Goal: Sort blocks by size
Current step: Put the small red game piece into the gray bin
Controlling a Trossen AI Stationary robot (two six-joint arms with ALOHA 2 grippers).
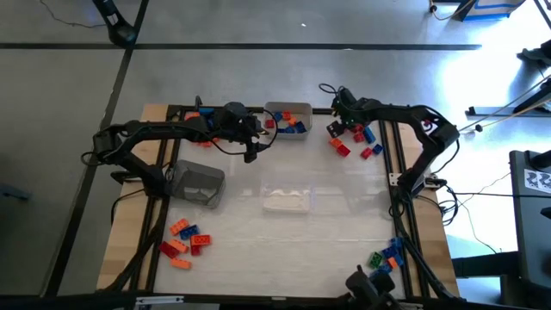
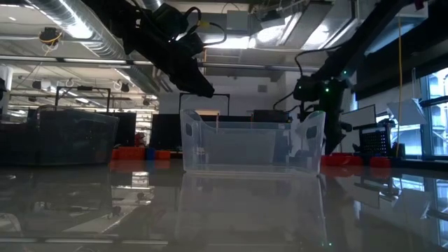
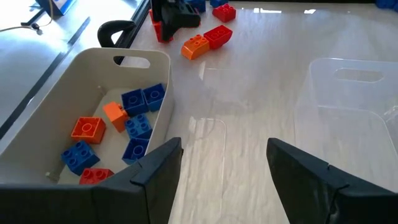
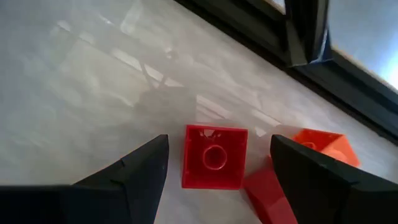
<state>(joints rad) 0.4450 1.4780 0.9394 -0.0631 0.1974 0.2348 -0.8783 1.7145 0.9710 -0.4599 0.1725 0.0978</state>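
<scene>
Big grey floor (image 1: 258, 26) fills top of high view, with dark lines crossing it. Bright light patch on floor at upper right. Black stand foot (image 1: 120, 33) at upper left. Wooden table (image 1: 129, 226) with shiny top sits in middle. In low view, big room behind table: silver pipes (image 2: 77, 28) along ceiling at upper left, bright ceiling lamps (image 2: 273, 31) at top middle, dark screens (image 2: 164, 131) in back, window (image 2: 430, 119) at far right.

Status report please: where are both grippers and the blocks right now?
Left gripper open, empty, beside white tray holding blocks. Right gripper open over a red block at the far-right pile. Nothing blocking.
</scene>
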